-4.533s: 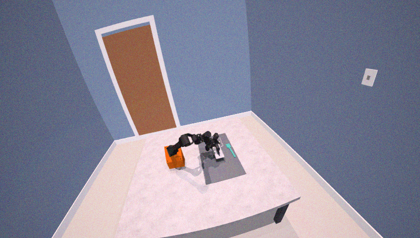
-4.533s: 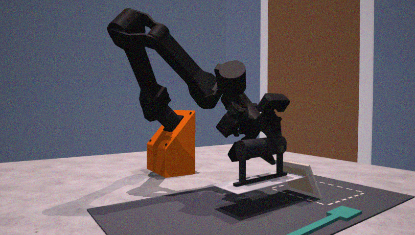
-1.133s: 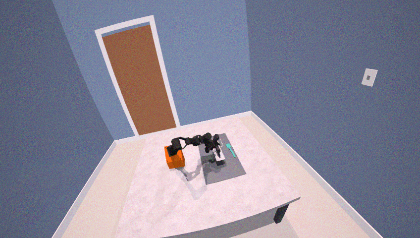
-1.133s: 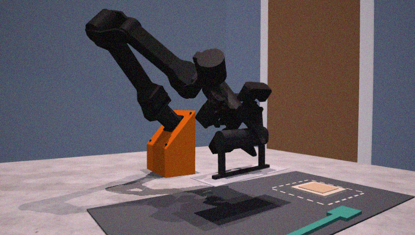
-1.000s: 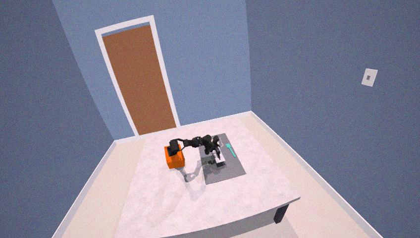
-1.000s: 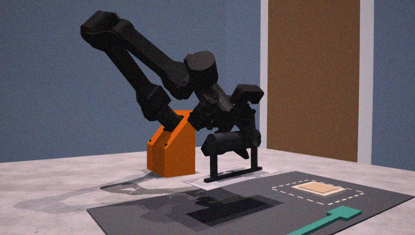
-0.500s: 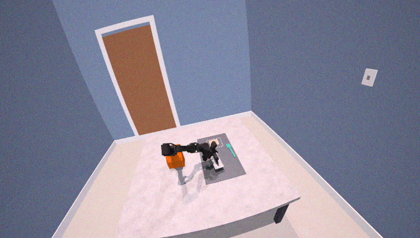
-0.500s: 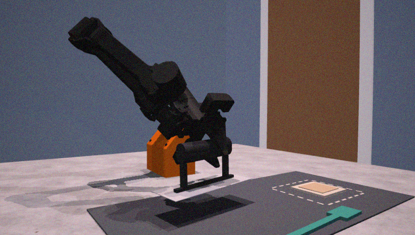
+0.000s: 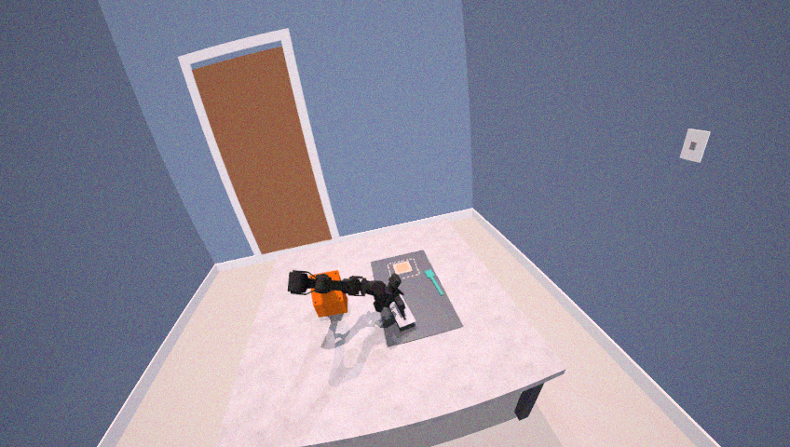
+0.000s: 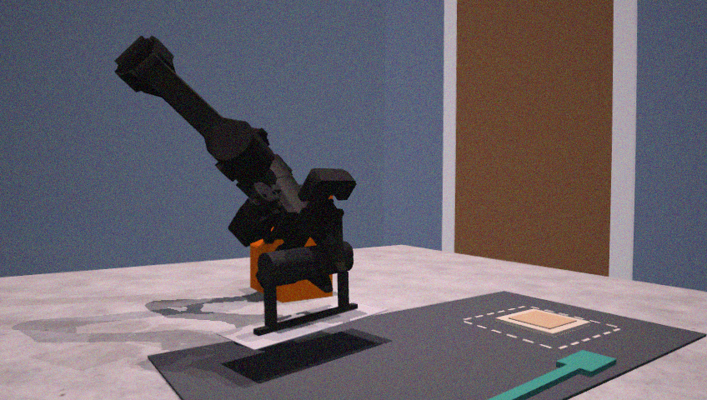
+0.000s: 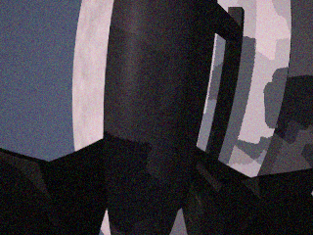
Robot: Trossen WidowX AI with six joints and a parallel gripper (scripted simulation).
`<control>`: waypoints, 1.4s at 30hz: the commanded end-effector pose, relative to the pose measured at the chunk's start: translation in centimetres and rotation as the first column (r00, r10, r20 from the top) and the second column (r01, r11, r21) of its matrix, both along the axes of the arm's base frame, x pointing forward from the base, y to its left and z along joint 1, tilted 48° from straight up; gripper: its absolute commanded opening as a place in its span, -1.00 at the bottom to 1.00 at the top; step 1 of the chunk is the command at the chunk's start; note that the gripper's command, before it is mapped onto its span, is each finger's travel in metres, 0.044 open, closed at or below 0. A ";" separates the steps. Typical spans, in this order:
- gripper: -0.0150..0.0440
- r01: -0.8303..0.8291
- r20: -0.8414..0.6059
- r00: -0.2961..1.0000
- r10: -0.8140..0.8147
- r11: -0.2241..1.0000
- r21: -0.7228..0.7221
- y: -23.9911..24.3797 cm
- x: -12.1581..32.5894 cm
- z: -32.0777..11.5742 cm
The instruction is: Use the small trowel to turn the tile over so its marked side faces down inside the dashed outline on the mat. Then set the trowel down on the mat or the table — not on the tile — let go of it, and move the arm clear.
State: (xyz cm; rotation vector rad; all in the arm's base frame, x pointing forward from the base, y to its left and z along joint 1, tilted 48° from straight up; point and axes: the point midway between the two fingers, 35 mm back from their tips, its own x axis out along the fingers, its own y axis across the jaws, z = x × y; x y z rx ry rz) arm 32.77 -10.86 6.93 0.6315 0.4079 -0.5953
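Observation:
My gripper (image 9: 397,308) (image 10: 308,263) (image 11: 149,141) is shut on the black round handle of a trowel. The trowel's pale flat blade (image 10: 298,332) (image 11: 274,29) hangs below two posts, held roughly level above the left part of the dark mat (image 9: 438,313) (image 10: 431,357), with a dark shadow under it. No tile shows on the blade. The tile (image 9: 402,267) (image 10: 542,318) lies flat inside the dashed outline (image 10: 557,347), a smaller tan layer showing on a cream one. I cannot tell whether its marked side faces down. The wrist view shows the handle filling the middle, hiding the fingertips.
A teal flat-ended tool (image 9: 434,282) (image 10: 588,362) lies on the mat beside the outline. The arm's orange base (image 9: 330,299) (image 10: 258,267) stands on the pale table (image 9: 443,376) (image 10: 99,287), left of the mat. The table's front edge shows in the top view.

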 end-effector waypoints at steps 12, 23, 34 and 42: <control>-0.49 -0.021 -0.004 1.000 0.021 1.000 0.002 -1.2 0.0 -1.2; -0.49 -0.021 -0.005 1.000 0.021 1.000 0.000 -2.5 -0.1 -2.4; 0.31 -0.021 -0.005 1.000 0.021 1.000 0.000 -2.5 -0.1 -2.5; 0.53 -0.021 -0.005 1.000 0.021 1.000 0.000 -2.5 -0.1 -2.5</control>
